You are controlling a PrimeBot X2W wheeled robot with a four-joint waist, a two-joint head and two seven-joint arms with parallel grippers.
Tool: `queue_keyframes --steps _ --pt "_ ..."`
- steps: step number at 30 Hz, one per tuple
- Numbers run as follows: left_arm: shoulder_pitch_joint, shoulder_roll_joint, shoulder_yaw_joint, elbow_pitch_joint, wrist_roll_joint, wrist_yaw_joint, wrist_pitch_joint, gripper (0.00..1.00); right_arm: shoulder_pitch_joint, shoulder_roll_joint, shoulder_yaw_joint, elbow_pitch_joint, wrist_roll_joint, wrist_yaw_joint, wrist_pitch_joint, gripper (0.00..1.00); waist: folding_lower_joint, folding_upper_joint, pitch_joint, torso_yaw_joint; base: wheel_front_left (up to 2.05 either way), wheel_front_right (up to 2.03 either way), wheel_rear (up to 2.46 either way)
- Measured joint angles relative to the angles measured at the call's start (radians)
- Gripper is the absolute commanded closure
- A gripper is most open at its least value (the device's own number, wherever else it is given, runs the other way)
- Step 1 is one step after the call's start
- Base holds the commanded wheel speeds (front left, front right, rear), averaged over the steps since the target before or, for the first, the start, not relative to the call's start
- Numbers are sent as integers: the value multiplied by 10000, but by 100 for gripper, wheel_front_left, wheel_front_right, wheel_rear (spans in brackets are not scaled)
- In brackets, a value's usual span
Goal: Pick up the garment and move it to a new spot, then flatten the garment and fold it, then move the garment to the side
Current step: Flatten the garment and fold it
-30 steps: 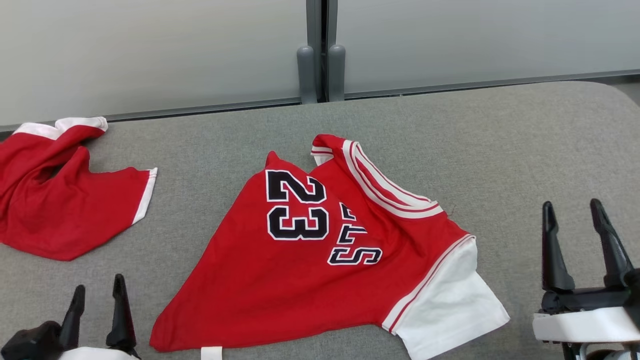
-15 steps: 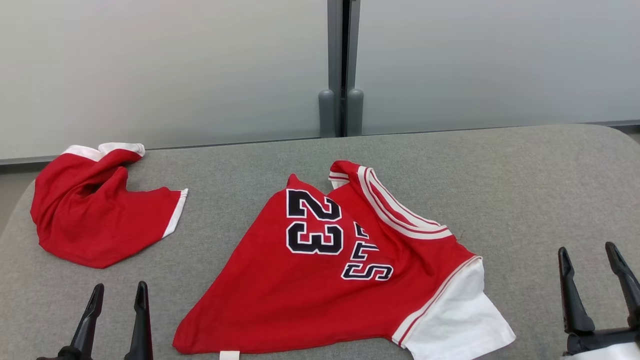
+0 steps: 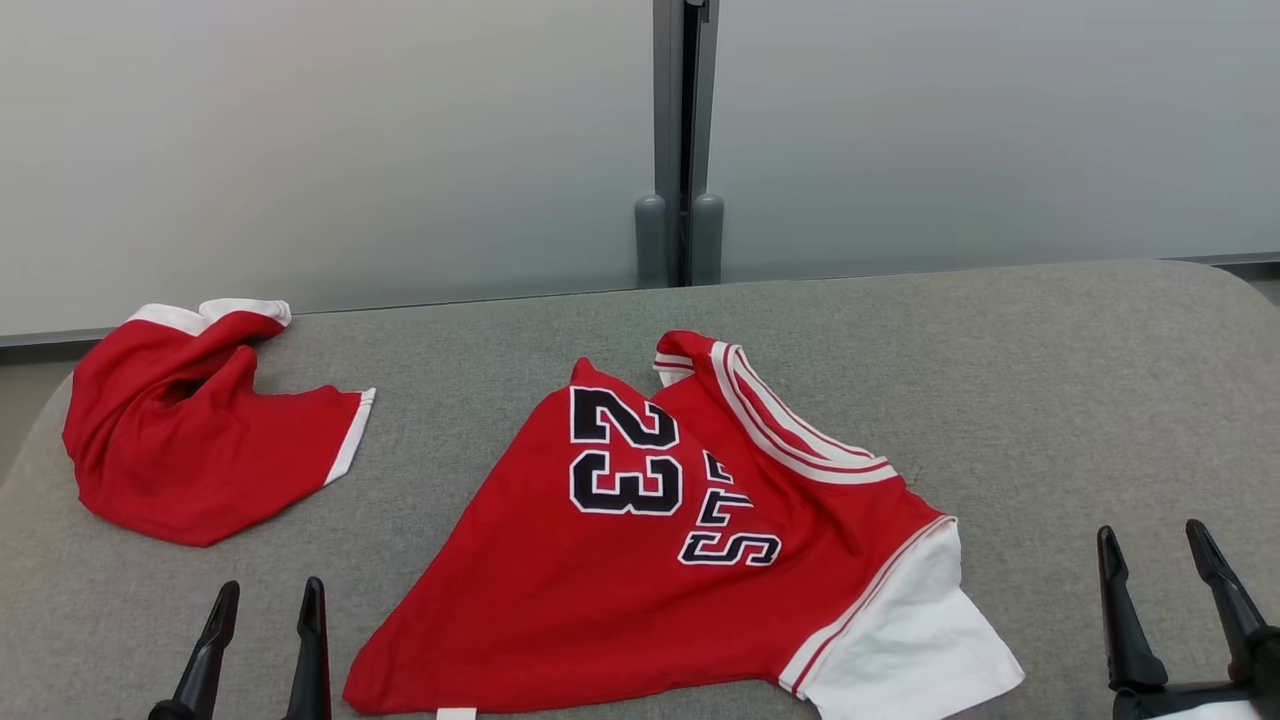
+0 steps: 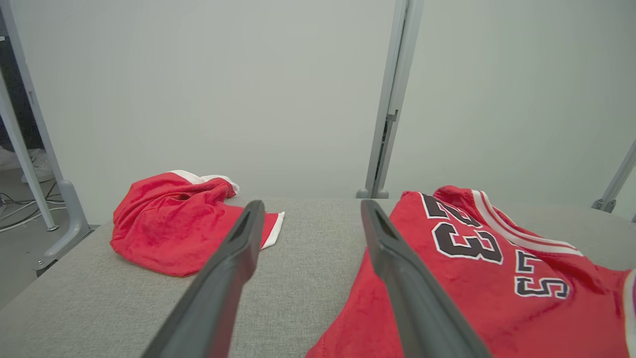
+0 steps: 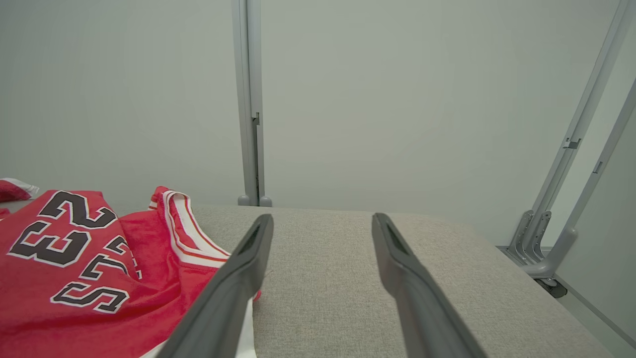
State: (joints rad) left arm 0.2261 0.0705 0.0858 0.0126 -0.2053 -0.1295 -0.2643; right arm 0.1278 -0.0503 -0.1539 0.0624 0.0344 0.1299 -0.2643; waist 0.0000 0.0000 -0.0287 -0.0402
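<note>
Grey tbl (image 3: 1050, 400), red cloth (image 3: 190, 460) far L (crumpled), frosted panels (image 3: 300, 150) behind.

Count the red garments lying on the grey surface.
2. The number 23 jersey lies spread out in the middle; a plain red garment is bunched at the left end. Folds could hide more.

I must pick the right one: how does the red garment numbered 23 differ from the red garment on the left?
The numbered jersey bears black digits and letters; the left garment shows none. The numbered jersey lies spread out; the left garment is bunched. Both are red with white trim.
</note>
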Motion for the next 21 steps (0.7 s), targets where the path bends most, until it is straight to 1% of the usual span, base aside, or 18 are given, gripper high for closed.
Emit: queue_keyframes --steps 8,12,14,17,19,21 --pt "1 56 -40 35 -56 0 0 0 -150 8 151 -73 127 0 0 0 0 0 19 -118 0 0 0" --pt "4 102 -194 192 -56 -2 0 0 -245 12 788 8 366 0 0 0 0 0 41 -142 0 0 0" --pt "-12 161 -286 458 -21 -2 -2 0 -306 -221 1438 575 639 0 12 0 0 0 70 -130 0 0 0" --pt "-2 384 -807 1430 -25 -8 25 0 -418 -880 2207 1360 736 10 907 0 0 0 123 -119 0 0 0" --pt "-102 495 -1093 1914 -100 -6 462 0 -615 -1262 2460 1622 734 10 1628 0 0 0 177 -104 0 0 0" --pt "-279 548 -1290 2148 -240 -8 1012 0 -728 -1383 2483 1831 788 10 2278 0 0 0 246 -83 0 0 0"
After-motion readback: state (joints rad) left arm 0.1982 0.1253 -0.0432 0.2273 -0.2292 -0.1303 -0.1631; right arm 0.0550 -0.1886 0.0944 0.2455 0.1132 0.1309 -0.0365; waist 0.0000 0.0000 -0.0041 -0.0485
